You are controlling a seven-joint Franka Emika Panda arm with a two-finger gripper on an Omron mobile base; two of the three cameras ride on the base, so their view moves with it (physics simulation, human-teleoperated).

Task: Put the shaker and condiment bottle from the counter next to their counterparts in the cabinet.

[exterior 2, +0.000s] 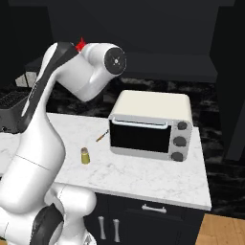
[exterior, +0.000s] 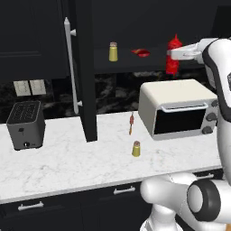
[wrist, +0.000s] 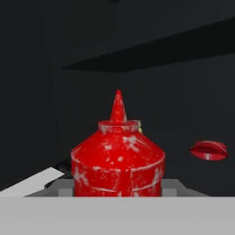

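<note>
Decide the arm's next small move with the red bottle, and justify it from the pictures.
Probably ease the condiment bottle left along the cabinet shelf toward the flat red item. The gripper holds the bottle at shelf height, apart from its counterpart.

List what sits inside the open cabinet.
On the cabinet shelf: a yellow shaker and a flat red item. The condiment bottle is at its right end; its base is hidden.

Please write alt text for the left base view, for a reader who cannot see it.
The gripper holds a red condiment bottle at the open cabinet, near a yellow shaker and a flat red item on its shelf. Below, a second shaker, a toaster oven and a toaster stand on the counter.
</note>
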